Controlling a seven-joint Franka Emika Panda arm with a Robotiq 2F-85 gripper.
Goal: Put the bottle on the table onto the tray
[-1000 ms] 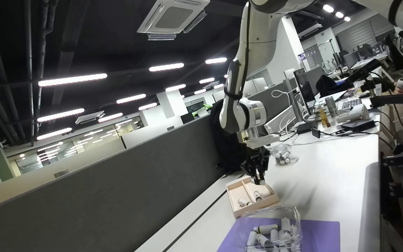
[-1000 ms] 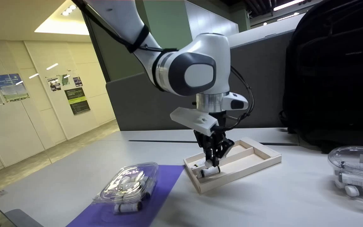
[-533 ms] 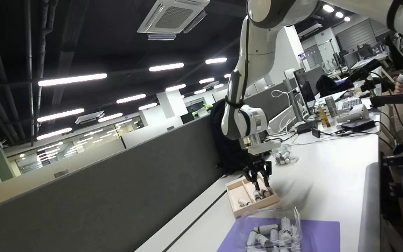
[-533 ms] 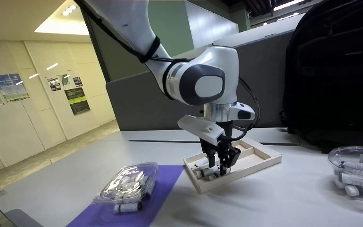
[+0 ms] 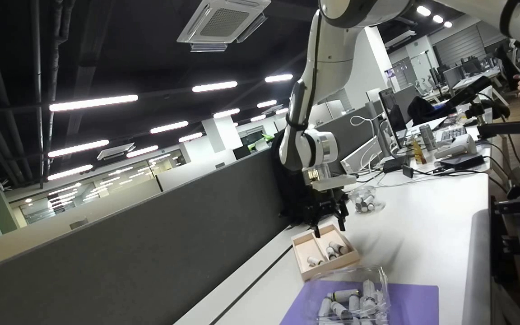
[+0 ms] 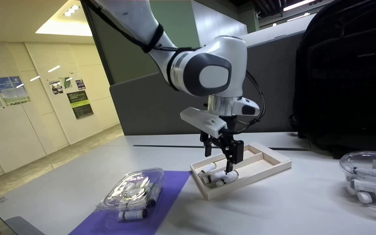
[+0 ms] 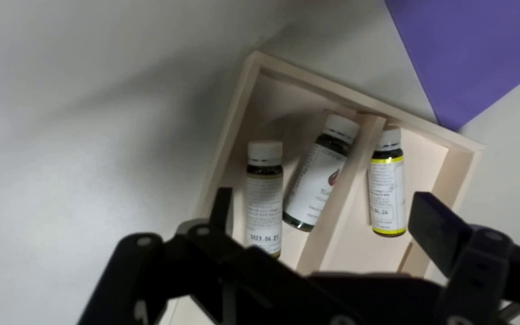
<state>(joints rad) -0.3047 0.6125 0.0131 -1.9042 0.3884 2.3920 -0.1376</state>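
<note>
the gripper hangs spread wide above the tray; 2 bottles lie on 1 side of the divider, 1 bottle on the other.

White table — beige tray, purple sheet just beside it; clear round tub, black backpack

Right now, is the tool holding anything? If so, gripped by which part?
Nothing is held. The tool is open above the tray, and the three bottles lie inside it, none gripped.
</note>
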